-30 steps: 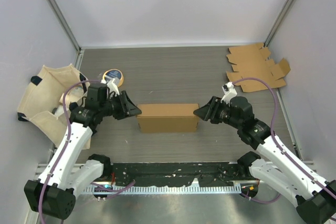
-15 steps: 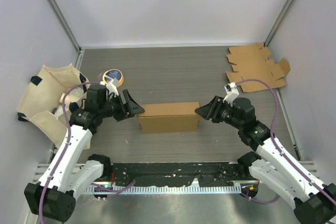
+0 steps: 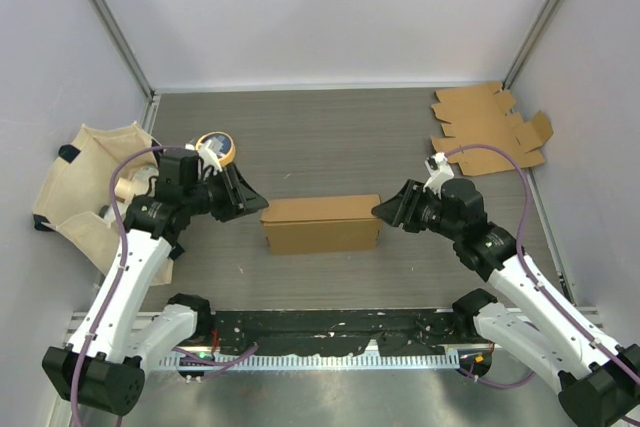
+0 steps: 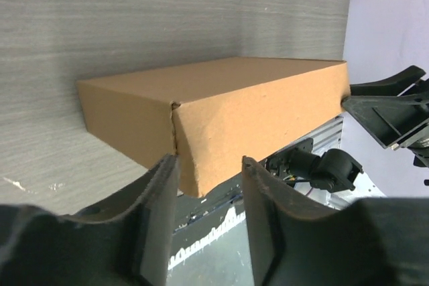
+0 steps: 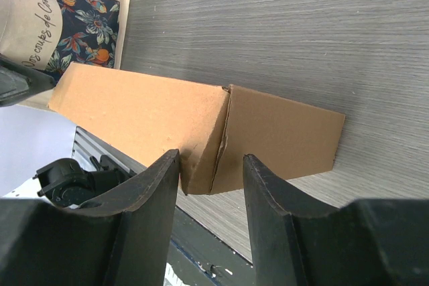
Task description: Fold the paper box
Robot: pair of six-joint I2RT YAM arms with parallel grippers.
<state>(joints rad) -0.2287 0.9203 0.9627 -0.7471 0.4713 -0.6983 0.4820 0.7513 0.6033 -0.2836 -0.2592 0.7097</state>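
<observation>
The closed paper box [image 3: 320, 224] lies mid-table [image 3: 340, 137], its long side toward the arms. The left gripper [image 4: 209, 162] stands half-open at the box's left end and the right gripper [image 5: 211, 160] half-open at its right end. Neither clamps anything, though the fingertips may be brushing the cardboard. Flat cardboard blanks [image 3: 490, 132] lie at the far right.
</observation>
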